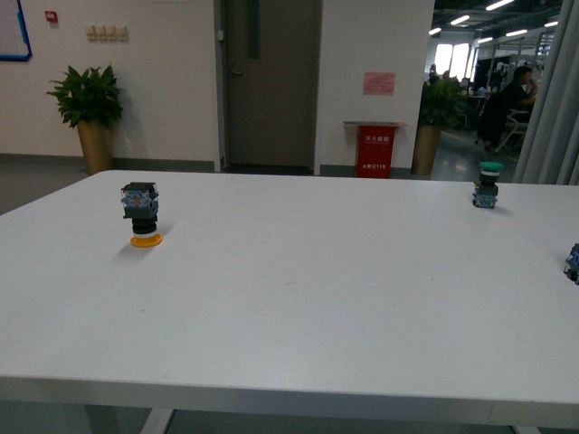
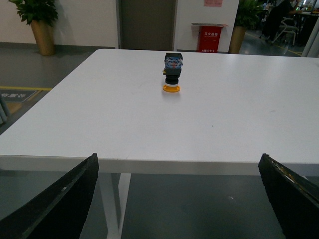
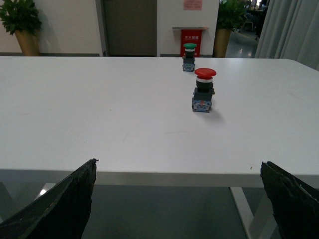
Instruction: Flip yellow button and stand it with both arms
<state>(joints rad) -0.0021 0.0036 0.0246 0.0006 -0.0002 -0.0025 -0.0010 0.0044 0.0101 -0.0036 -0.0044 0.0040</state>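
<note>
The yellow button (image 1: 141, 215) stands upside down on the left side of the white table (image 1: 298, 298), toward the far half. Its yellow cap is flat on the surface, with the black collar above it and the blue-black contact body on top. Nothing touches it.

Well apart from it, near the far right corner, a green-capped button (image 1: 487, 185) stands upright, cap up. Nearer on the right side, a red-capped button (image 3: 203, 90) also stands cap up on its blue body. The front view shows only a sliver of it at the right edge.

The left gripper (image 2: 178, 164) faces the yellow button from beyond the table's near edge, its black fingers (image 2: 65, 204) spread wide with nothing between them. The right gripper (image 3: 178, 164) is likewise spread wide and empty, facing the red and green buttons.

Behind the table are a grey door (image 1: 271, 81), a potted plant (image 1: 89, 113) and a red bin (image 1: 374, 149).
</note>
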